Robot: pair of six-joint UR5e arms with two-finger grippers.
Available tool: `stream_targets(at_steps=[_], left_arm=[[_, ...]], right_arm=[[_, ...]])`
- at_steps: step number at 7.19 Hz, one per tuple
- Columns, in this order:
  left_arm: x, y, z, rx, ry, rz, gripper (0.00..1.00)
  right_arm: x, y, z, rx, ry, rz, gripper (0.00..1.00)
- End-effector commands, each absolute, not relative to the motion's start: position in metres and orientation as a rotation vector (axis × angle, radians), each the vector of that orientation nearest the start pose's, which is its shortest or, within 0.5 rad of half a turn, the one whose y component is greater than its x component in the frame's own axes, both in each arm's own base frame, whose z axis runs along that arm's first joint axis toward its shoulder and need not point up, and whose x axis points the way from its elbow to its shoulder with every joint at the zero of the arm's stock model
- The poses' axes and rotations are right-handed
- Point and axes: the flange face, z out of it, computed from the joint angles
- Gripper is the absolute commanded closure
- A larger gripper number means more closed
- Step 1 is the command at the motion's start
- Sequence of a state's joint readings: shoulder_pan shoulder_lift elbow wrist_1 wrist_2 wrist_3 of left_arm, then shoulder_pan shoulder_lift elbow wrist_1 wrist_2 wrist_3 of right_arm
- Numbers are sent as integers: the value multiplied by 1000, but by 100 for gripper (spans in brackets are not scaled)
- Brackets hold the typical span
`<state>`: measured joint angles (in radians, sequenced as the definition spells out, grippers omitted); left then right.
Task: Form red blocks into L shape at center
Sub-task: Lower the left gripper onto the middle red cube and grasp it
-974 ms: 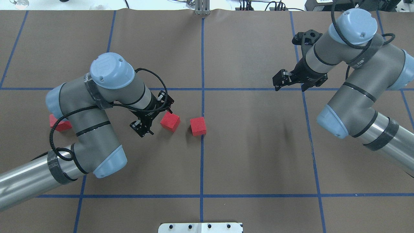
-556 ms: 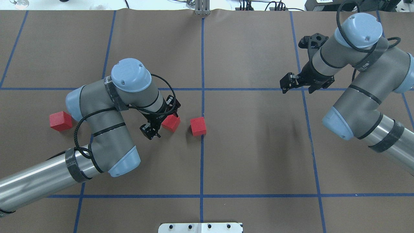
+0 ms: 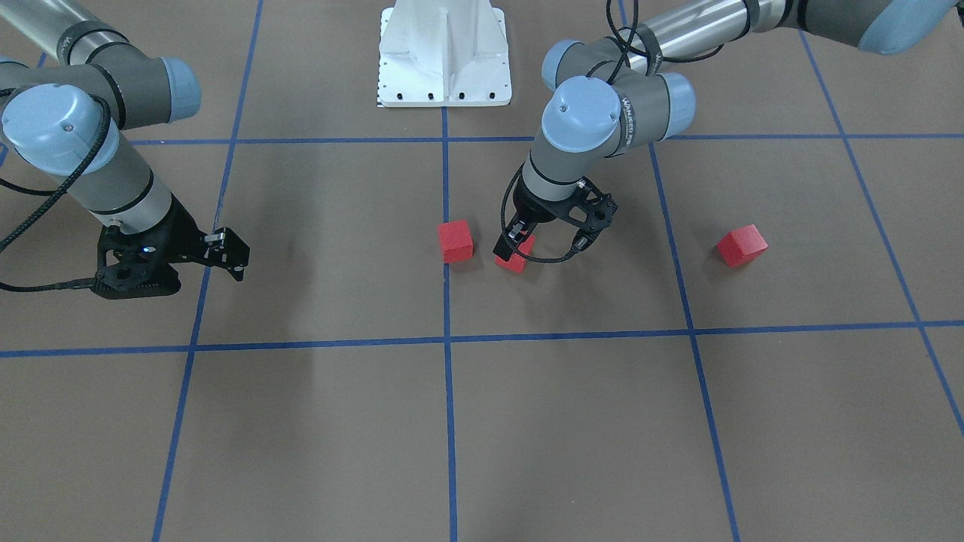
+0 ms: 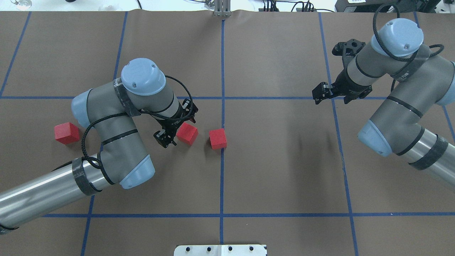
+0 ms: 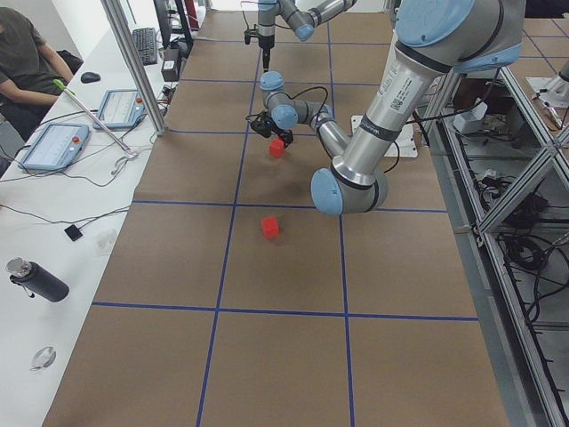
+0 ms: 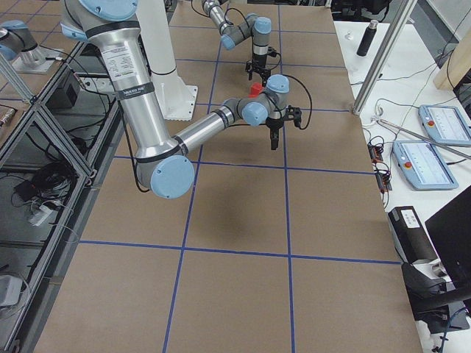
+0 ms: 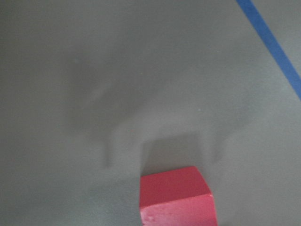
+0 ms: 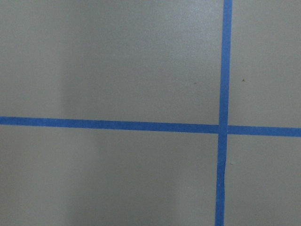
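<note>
Three red blocks lie on the brown gridded surface. One block (image 4: 218, 138) (image 3: 456, 241) touches the central vertical blue line (image 4: 222, 71). A second block (image 4: 187, 133) (image 3: 517, 263) sits just left of it, turned at an angle. The third block (image 4: 67, 133) (image 3: 742, 245) lies far to the left. My left gripper (image 4: 166, 137) (image 3: 514, 242) is open and above the second block, its fingers not touching it. The left wrist view shows this block (image 7: 176, 197) at the bottom edge, with no fingers in view. My right gripper (image 4: 320, 93) (image 3: 226, 252) is open, empty and far right.
The robot's white base plate (image 4: 220, 250) (image 3: 443, 53) is at the near table edge. A metal post (image 4: 222, 10) stands at the far edge. The right wrist view shows only a blue tape crossing (image 8: 223, 128). A desk with tablets (image 5: 53, 147) stands along the table's far side.
My left arm has moved only a little, its gripper still at the second block. My right arm has drawn back to the right. None of the blocks has moved.
</note>
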<state>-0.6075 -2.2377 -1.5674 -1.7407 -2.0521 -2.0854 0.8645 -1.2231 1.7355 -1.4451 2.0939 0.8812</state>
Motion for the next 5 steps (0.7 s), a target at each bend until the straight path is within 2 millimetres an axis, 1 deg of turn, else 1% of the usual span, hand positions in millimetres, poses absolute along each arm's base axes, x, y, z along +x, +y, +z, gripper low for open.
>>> stream_targets(at_steps=[1,3,4,5], left_arm=[[536,-479,246,-430,844,-849,1],[544,-479,245,-436,835,-850,3],[548,-481,251,-438,823,-853,6],[549,-480,251,-435,823,-855,17]], right_arm=[[-338,-525,381,78,-793,-1,1],[-338,-525,382,83,-788,2,1],[-338,-525,382,83,-788,2,1],[-337,-525,381,85,-789,2,1]])
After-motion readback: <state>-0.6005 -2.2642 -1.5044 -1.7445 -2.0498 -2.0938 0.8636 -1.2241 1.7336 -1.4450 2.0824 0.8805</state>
